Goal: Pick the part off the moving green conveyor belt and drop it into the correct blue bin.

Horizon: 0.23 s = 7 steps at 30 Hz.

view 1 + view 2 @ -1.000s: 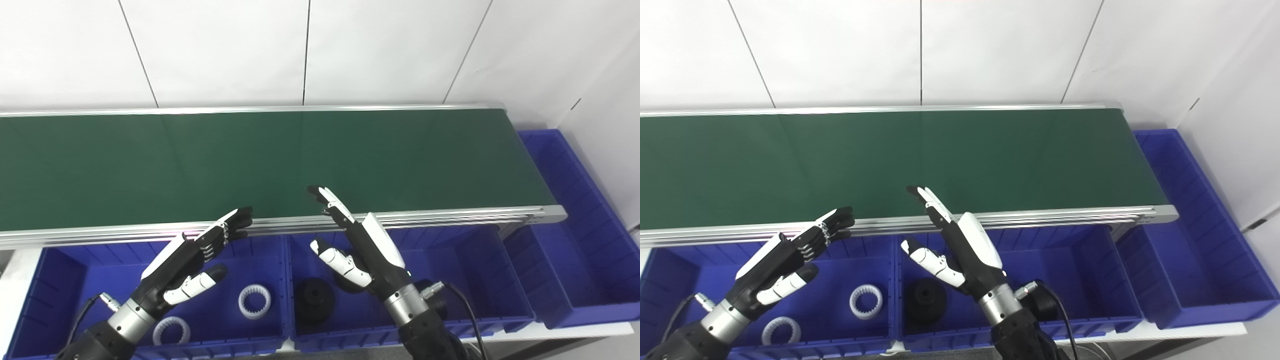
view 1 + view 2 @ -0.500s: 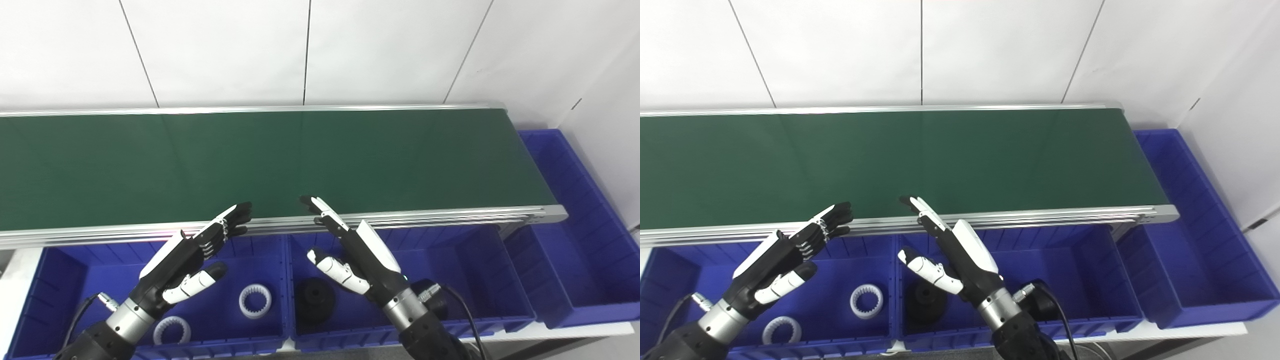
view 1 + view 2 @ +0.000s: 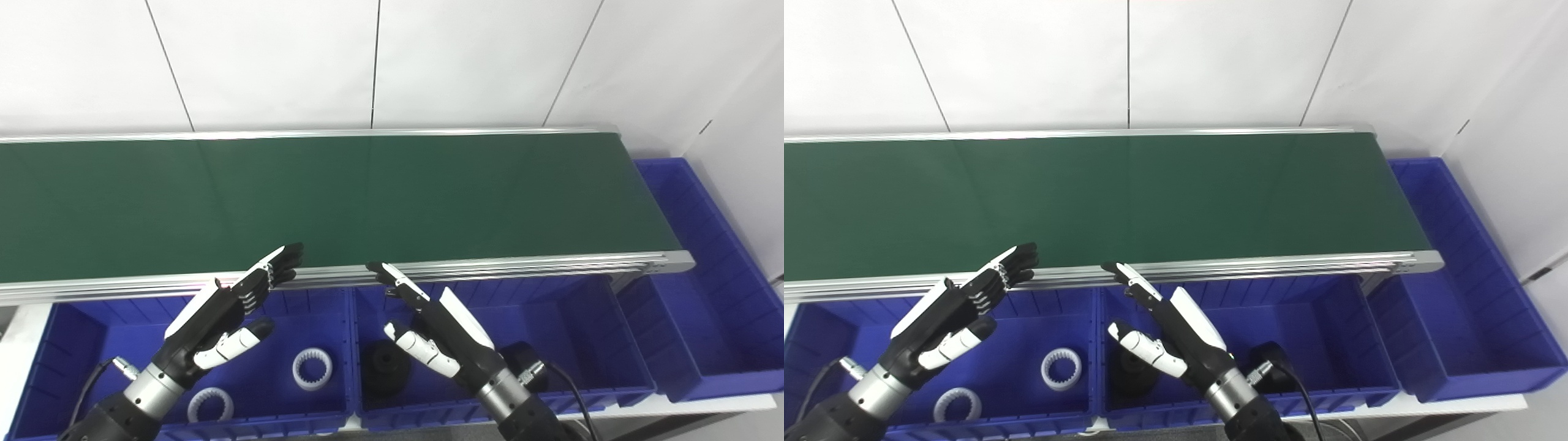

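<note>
While both hands (image 3: 211,315) (image 3: 450,334) hover empty, fingers spread, the right hides a black part (image 3: 520,361).

I see the scene through two head cameras set side by side, both looking down and forward from above the near edge. Each faces the white wall across the green conveyor belt (image 3: 367,196), with the blue bins (image 3: 294,367) close below at the bottom of the picture. The right eye sits a little to the right, so everything slides leftward; both share nearly all of the belt and bins.
</note>
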Tool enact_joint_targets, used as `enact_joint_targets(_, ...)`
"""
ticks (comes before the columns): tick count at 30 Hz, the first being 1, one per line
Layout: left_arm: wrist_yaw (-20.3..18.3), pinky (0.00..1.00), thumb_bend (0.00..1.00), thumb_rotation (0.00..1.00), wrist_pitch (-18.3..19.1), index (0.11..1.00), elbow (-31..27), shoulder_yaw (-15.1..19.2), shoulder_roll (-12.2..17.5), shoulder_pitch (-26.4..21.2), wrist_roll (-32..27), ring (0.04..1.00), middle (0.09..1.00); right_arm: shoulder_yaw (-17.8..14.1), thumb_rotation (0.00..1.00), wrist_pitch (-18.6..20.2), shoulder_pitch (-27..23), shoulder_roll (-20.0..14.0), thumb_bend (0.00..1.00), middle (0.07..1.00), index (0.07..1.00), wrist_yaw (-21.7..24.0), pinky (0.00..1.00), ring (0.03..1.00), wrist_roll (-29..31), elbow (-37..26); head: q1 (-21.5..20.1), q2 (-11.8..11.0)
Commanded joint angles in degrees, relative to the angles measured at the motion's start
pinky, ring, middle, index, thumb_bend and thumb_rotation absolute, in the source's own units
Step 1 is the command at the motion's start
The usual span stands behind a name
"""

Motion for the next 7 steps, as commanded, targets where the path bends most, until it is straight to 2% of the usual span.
enact_joint_targets(1, 0.7, 0.95, 0.45, 0.77, -0.63, 0.948, -2.04, 0.44, 0.77, -0.45, -0.74, 0.974, 0.977, -0.42, 1.0, -2.99, -0.07, -0.27, 0.53, 0.985, 0.965, 0.36, 0.91, 0.961, 0.69, -1.28, 0.2, 0.14)
enact_joint_targets(7, 0.71, 0.96, 0.45, 0.77, 0.12, 0.948, -2.42, 0.41, 0.86, -0.43, -0.85, 0.978, 0.976, -0.49, 1.0, -3.49, 0.0, -0.55, 0.51, 0.99, 0.968, 0.01, 0.91, 0.964, -0.25, -1.13, 0.35, 0.07)
